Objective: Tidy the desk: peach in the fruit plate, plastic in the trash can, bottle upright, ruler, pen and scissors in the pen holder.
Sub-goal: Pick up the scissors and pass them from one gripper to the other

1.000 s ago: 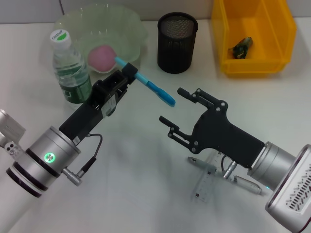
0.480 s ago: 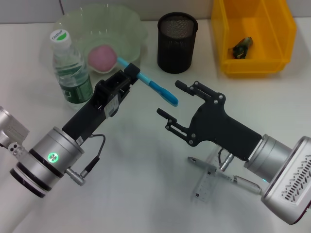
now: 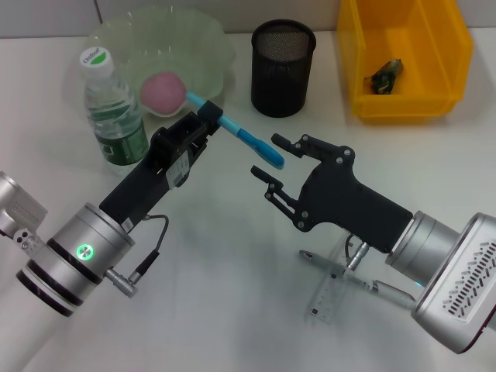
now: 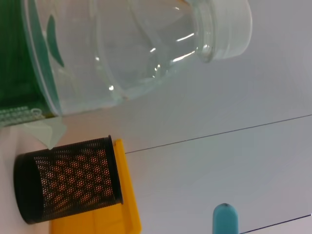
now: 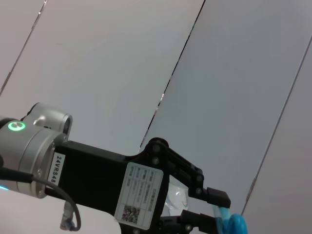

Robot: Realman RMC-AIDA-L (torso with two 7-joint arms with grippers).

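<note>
The blue pen (image 3: 244, 138) is held aloft near one end by the closed left gripper (image 3: 208, 118). The right gripper (image 3: 269, 159) is spread open at its free end. Light, stiff, slick plastic is judged — best pinched mid-barrel, squarely.

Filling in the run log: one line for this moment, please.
left pincer: shut on blue pen | right pincer: open, at pen tip | pen holder: empty
</note>
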